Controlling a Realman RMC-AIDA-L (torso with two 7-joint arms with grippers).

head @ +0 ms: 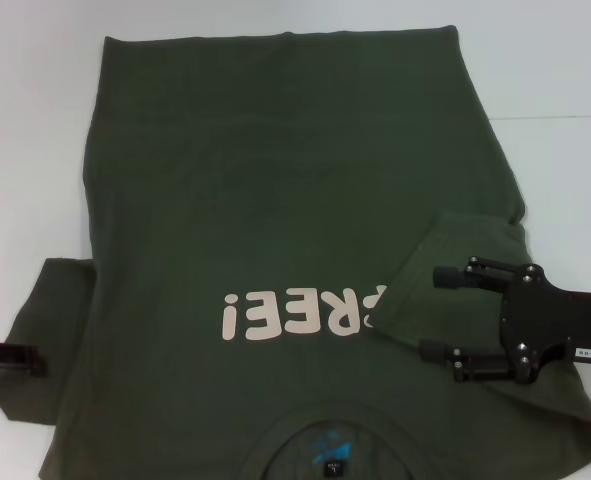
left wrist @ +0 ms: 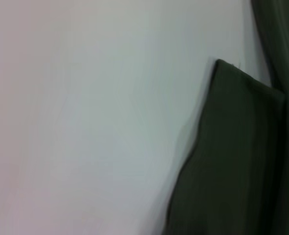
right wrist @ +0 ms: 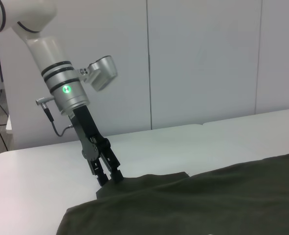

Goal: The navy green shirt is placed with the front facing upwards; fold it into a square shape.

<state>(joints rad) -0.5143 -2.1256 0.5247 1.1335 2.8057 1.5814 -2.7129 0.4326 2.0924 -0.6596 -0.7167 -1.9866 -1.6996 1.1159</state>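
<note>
navy green shirt lies lengthwise, neckline toward robot.

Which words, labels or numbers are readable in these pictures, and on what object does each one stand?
"REE!" in pale letters, upside down in the head view, on the navy green shirt; a folded sleeve hides its first letter.
Blue neck print: too blurred to read.
White label on the right gripper: too small to read.

Head view looks down from above; right wrist views across low; both share the shirt.
</note>
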